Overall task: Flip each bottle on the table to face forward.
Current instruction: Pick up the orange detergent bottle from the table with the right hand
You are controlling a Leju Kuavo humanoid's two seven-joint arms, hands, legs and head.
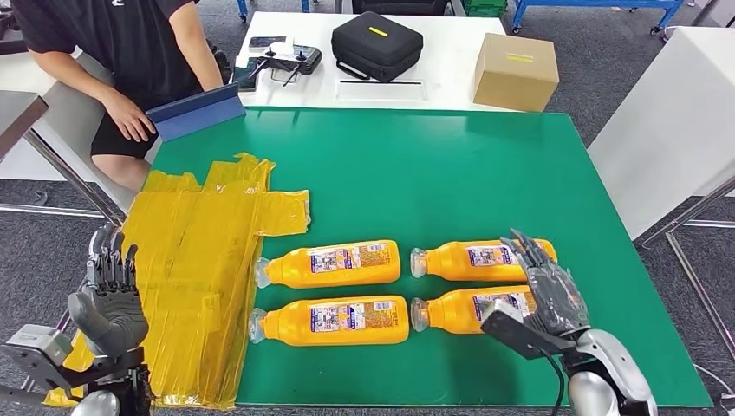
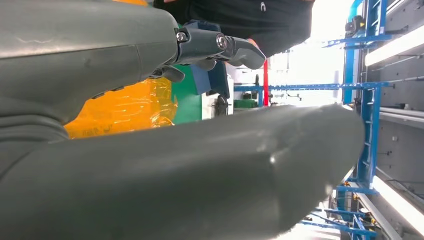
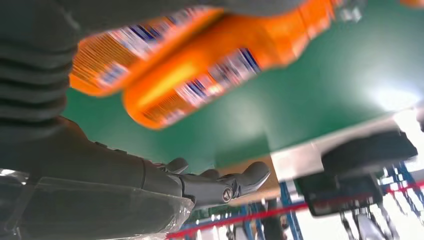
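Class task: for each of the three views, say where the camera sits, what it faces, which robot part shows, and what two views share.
Head view: high on the body, looking down at the green table; left hand and right hand show.
Left wrist view: behind the left hand, facing yellow sheet and person.
Right wrist view: behind the right hand, facing bottles.
Shared: head and right wrist see bottles.

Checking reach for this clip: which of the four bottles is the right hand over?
The near right bottle: the right hand overlaps its base end. The other three lie clear of the palm, though its fingertips reach toward the far right bottle.
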